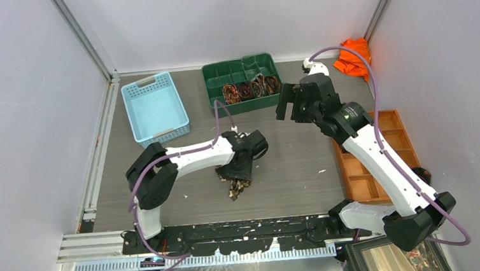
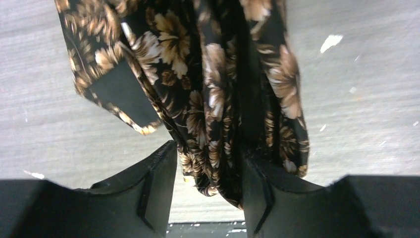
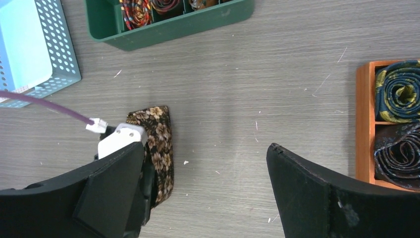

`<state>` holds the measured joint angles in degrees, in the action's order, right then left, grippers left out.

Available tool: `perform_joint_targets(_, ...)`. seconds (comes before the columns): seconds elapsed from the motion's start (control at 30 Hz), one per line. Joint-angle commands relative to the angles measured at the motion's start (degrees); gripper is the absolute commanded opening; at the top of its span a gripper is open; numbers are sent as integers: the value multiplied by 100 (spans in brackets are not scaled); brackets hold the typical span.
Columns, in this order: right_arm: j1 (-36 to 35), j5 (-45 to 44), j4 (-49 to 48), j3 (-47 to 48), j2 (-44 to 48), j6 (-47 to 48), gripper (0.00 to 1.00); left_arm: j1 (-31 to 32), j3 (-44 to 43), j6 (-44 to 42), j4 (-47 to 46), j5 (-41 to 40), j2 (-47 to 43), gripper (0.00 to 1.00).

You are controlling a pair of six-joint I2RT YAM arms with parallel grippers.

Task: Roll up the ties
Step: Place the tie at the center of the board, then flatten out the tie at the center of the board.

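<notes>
A brown floral tie (image 1: 233, 177) lies bunched under my left gripper (image 1: 244, 159) on the middle of the table. In the left wrist view the tie (image 2: 198, 89) runs folded between my fingers, and the left gripper (image 2: 208, 151) is half open around it. My right gripper (image 1: 290, 103) hovers open and empty to the right of it, near the green bin (image 1: 209, 92). In the right wrist view the right gripper (image 3: 205, 146) is wide open above bare table, with the tie (image 3: 161, 144) beside its left finger. Several rolled ties (image 1: 251, 88) sit in the green bin.
A light blue basket (image 1: 146, 83) stands at the back left. A wooden divided tray (image 1: 357, 173) lies at the right, with two rolled ties (image 3: 399, 91) in it. An orange cloth (image 1: 354, 56) lies in the back right corner.
</notes>
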<state>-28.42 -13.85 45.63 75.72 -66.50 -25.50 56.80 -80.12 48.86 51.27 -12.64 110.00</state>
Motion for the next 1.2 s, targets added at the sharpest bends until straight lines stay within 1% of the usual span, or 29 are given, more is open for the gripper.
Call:
perform_joint_targets(0.0,2,94,-203,-114,-8,-74,100,60,442,255,-191,-123,-960,51)
perform_joint_targets(0.17,-32,557,-205,-437,6,-127,100,60,266,372,612,-1150,-1896,53)
perform_joint_targets(0.23,-261,575,-89,-529,-25,-38,100,60,245,324,732,-1363,-2303,55)
perform_joint_targets(0.33,-845,308,1,-653,-98,29,100,60,307,420,872,-1628,-2861,54)
perform_joint_targets(0.37,-1069,270,13,-686,-145,22,100,60,393,516,950,-1771,-3039,50)
perform_joint_targets(0.47,-1657,256,-30,-776,-473,-7,99,43,781,822,983,-2209,-3688,26)
perform_joint_targets(0.5,-1789,259,-25,-707,-665,44,98,16,904,932,986,-2258,-3870,19)
perform_joint_targets(0.57,-1985,165,11,-482,-1126,252,97,-17,1116,1068,1036,-2291,-4157,14)
perform_joint_targets(0.7,-2223,74,122,519,-2343,899,97,-33,1236,1274,1410,-2475,-4535,14)
perform_joint_targets(0.87,-2384,-303,351,1767,-4042,1682,96,-37,1246,1398,1926,-2769,-5028,16)
perform_joint_targets(1.03,-2382,-200,525,2707,-5161,2196,95,-45,1419,1420,2096,-2917,-5606,18)
perform_joint_targets(1.17,-2368,37,494,3029,-5651,2509,94,-46,1477,1460,2231,-3018,-5888,20)
